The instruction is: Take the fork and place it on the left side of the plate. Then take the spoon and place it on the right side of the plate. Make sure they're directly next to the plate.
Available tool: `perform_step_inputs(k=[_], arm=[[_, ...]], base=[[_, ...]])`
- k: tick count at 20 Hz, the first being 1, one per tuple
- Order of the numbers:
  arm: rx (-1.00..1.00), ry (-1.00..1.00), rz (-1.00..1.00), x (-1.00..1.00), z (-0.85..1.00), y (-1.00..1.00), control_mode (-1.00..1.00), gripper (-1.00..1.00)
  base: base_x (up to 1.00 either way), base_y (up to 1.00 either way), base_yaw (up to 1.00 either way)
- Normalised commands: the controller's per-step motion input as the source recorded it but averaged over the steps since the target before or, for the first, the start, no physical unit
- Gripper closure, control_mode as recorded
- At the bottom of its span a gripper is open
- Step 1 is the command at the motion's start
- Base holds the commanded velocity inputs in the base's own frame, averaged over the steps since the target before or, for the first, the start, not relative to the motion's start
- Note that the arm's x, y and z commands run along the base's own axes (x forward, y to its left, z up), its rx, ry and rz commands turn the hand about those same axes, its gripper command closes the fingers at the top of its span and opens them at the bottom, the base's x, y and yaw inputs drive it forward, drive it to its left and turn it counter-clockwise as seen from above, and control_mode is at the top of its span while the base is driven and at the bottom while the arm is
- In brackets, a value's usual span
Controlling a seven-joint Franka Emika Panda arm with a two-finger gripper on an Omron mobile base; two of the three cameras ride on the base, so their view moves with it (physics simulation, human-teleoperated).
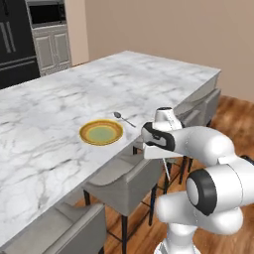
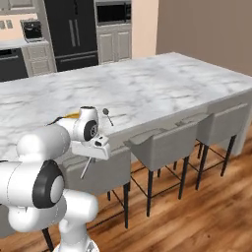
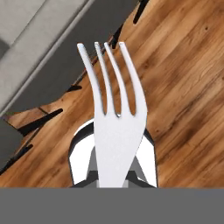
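While claw (image 3: 114,177) grips one fork (image 3: 114,122), one spoon (image 1: 123,118) lies beside one plate (image 1: 101,132).

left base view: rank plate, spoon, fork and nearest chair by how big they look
1. Nearest chair, though it sits closest to the camera.
2. Plate.
3. Spoon and fork: both thin slivers, too alike to rank; the fork hangs from the shut gripper.

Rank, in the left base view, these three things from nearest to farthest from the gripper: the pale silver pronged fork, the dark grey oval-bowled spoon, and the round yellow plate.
1. The pale silver pronged fork, clamped in the gripper and hanging below it, off the counter edge.
2. The dark grey oval-bowled spoon, on the marble counter, right of the plate.
3. The round yellow plate, on the counter, farther left.
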Motion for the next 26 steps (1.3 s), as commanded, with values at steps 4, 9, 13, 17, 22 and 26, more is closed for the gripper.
perform_step_inputs(k=[4, 9, 13, 17, 22, 26], arm=[[0.00, 0.00, 0.00, 0.00, 0.00, 0.00, 1.00, 1.00], [0.00, 0.00, 0.00, 0.00, 0.00, 0.00, 1.00, 1.00], [0.00, 0.00, 0.00, 0.00, 0.00, 0.00, 1.00, 1.00], [0.00, 0.00, 0.00, 0.00, 0.00, 0.00, 1.00, 1.00], [0.00, 0.00, 0.00, 0.00, 0.00, 0.00, 1.00, 1.00], [0.00, 0.00, 0.00, 0.00, 0.00, 0.00, 1.00, 1.00]], base=[[0.61, 0.02, 0.36], [0.47, 0.03, 0.45], [0.34, 0.00, 0.57], [0.46, 0.00, 0.50], [0.48, 0.00, 0.49], [0.53, 0.01, 0.44]])
